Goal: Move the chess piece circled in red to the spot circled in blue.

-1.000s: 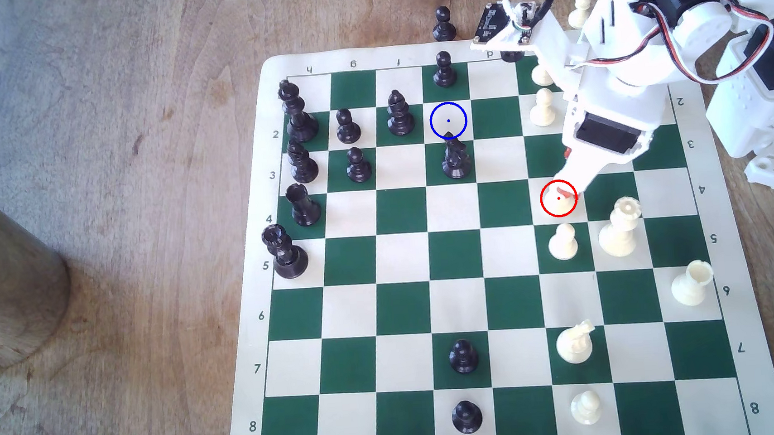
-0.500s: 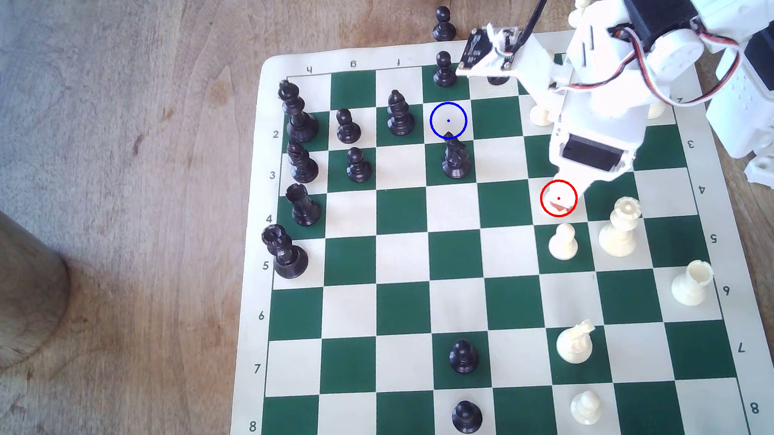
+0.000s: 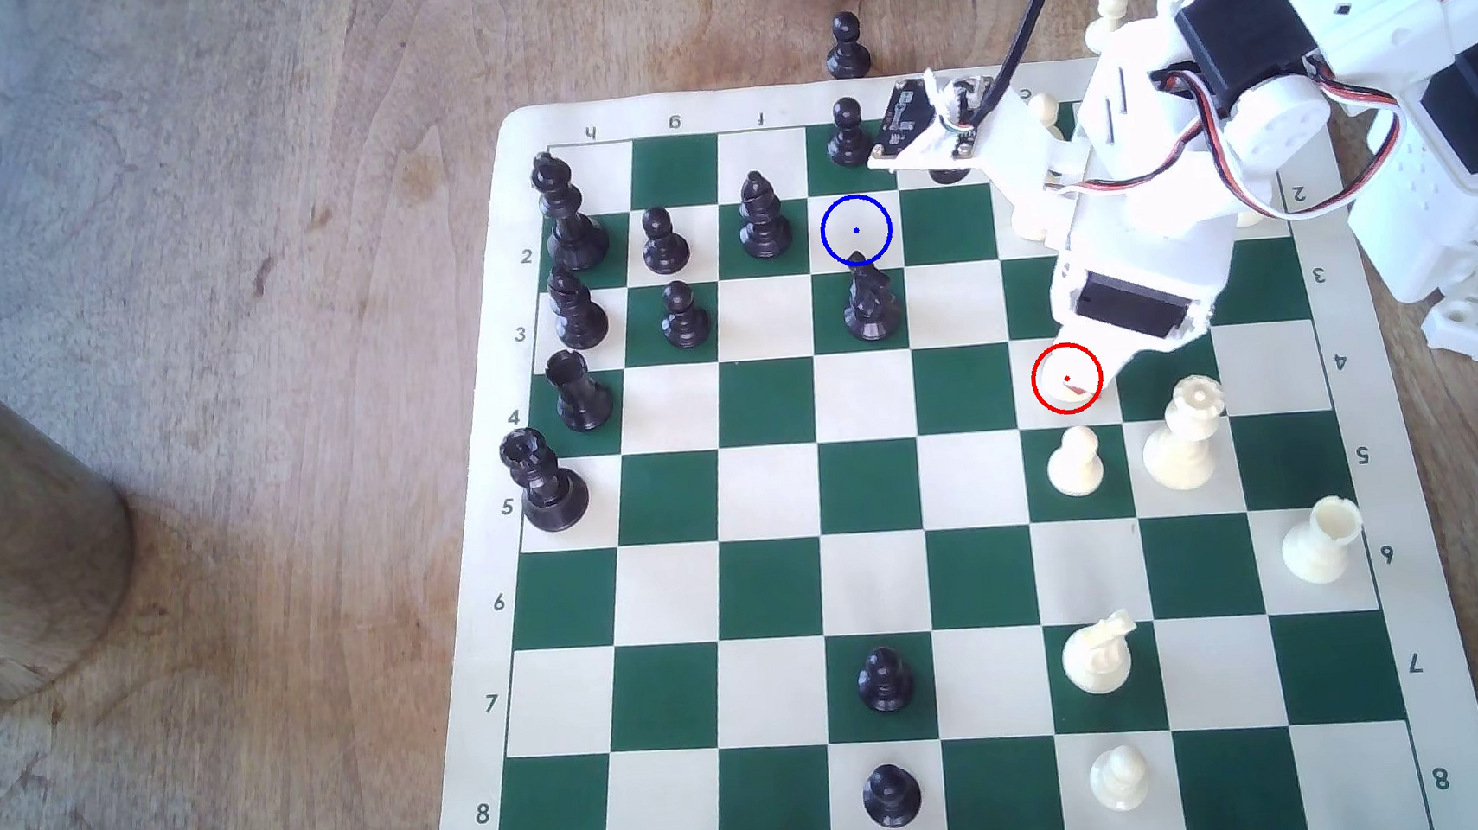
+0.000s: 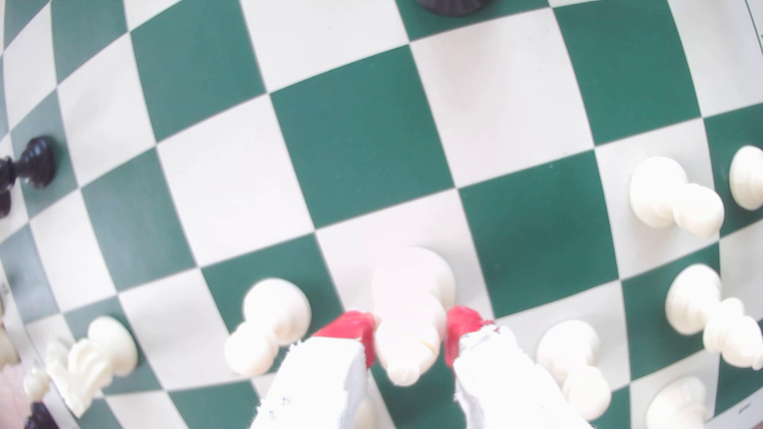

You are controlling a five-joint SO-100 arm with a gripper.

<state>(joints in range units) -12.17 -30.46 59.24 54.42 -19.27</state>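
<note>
White bishop [image 4: 408, 317] stands on its red-ringed square, toward the board's [image 3: 517, 120] arm-side edge. Claw [image 4: 409, 336] straddles it, red pads [image 4: 355, 330] at either flank; a firm clench cannot be confirmed. Lift and carry to the blue-ringed square [image 3: 856, 229] remain.

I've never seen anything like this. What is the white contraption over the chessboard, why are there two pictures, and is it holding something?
The white contraption is a small robot arm. One picture comes from a camera off the arm looking down on the chessboard; the other from a camera on the arm's wrist, looking past its gripper. The gripper's fingertips are red, and they sit either side of a cream bishop-like chess piece, seemingly touching it, though a firm grip cannot be confirmed. That piece stands on the red-ringed square. The blue-ringed square is its goal. Black pieces and other cream pieces stand around the board.
</note>
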